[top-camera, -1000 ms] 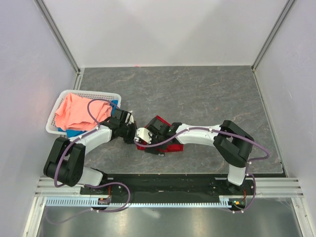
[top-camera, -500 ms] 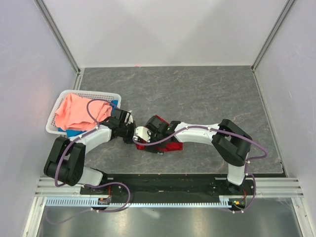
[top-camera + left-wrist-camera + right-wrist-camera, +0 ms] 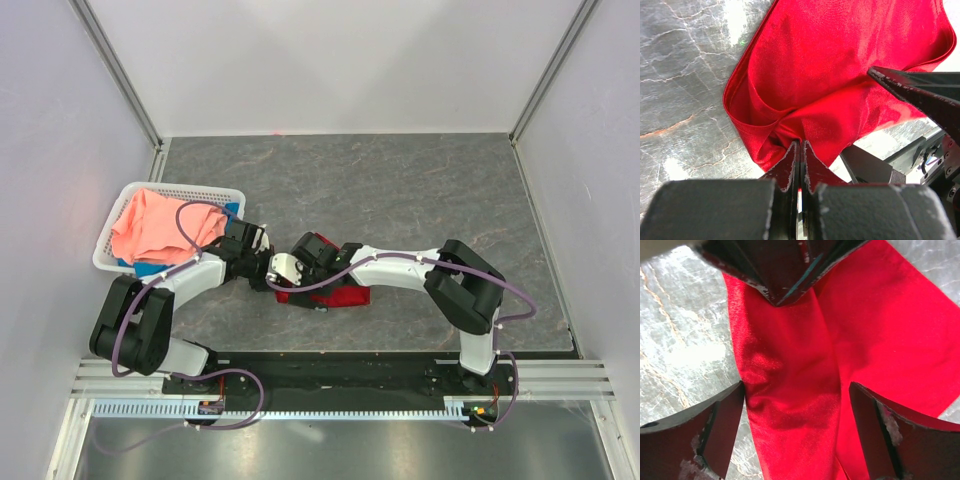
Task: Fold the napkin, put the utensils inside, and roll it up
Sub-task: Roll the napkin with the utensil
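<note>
Napkin [image 3: 840, 75], deep red, folded in layers, lies on grey tabletop [image 3: 685, 75] between both arms. Left fingers [image 3: 787, 170] pressed together, pinching gathered cloth edge at tips. Right fingers [image 3: 715, 425] spread wide above napkin, holding nothing.

A grey stone-patterned worktop [image 3: 420, 190] with pale veins is filling the middle of the overhead view. Plain pale walls are closing it in on three sides: the far wall [image 3: 330, 60], the left wall [image 3: 50, 150] and the right wall [image 3: 600, 150]. Slanting metal posts [image 3: 115, 70] are running down the two far corners. Along the near edge, a black plate [image 3: 330, 372] is lying beside a slotted aluminium rail [image 3: 330, 408]. Soft, even light is falling from above, and in the wrist views bright glare [image 3: 735, 15] is washing out patches of the stone pattern.
</note>
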Motion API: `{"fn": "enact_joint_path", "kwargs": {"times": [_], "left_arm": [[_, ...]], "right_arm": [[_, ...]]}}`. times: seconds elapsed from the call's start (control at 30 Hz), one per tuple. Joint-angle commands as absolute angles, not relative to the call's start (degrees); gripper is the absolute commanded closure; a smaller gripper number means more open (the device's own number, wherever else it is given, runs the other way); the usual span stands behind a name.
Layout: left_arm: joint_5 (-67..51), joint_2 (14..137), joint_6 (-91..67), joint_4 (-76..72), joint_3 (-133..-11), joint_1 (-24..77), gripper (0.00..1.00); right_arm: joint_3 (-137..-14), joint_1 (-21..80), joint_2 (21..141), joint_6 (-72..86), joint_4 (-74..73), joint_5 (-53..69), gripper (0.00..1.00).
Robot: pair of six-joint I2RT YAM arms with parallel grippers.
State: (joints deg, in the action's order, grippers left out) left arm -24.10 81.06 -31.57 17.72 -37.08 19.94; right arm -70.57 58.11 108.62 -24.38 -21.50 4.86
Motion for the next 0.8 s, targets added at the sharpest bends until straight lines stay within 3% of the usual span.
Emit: {"fn": "enact_joint_path", "kwargs": {"times": [0.0,0.1,0.17,0.3,0.4,0.43,0.53,0.77], "left_arm": [[-24.8,81.2,-30.2,17.6,-36.6,19.4,0.98],[-24.8,81.2,-30.2,17.5,-36.6,19.2,0.98],[-24.6,81.1,-30.1,17.5,-36.7,19.2,0.98],[-23.3,80.5,-30.3,17.5,-37.3,19.1,0.95],[-22.3,79.3,-30.1,17.8,-37.9,19.0,0.74],[-22.0,78.8,-30.0,17.8,-38.0,19.0,0.63],[-19.8,76.0,-29.6,18.7,-38.1,19.0,0.48],[-15.9,68.9,-29.8,19.9,-35.4,18.9,0.29]], "right_arm": [[-71.0,58.1,110.2,-24.7,-21.3,7.9,0.08],[-70.3,57.7,110.7,-24.3,-21.8,10.0,0.15],[-70.4,57.0,111.5,-23.8,-23.1,11.5,0.29],[-70.4,56.1,111.6,-22.5,-25.1,14.4,0.42],[-71.1,55.2,112.4,-20.7,-27.9,16.8,0.46],[-71.2,54.9,112.7,-19.3,-28.6,18.0,0.47],[-72.2,53.5,113.9,-16.3,-31.4,20.8,0.54],[-73.1,51.2,114.9,-11.7,-36.5,29.9,0.58]]}}
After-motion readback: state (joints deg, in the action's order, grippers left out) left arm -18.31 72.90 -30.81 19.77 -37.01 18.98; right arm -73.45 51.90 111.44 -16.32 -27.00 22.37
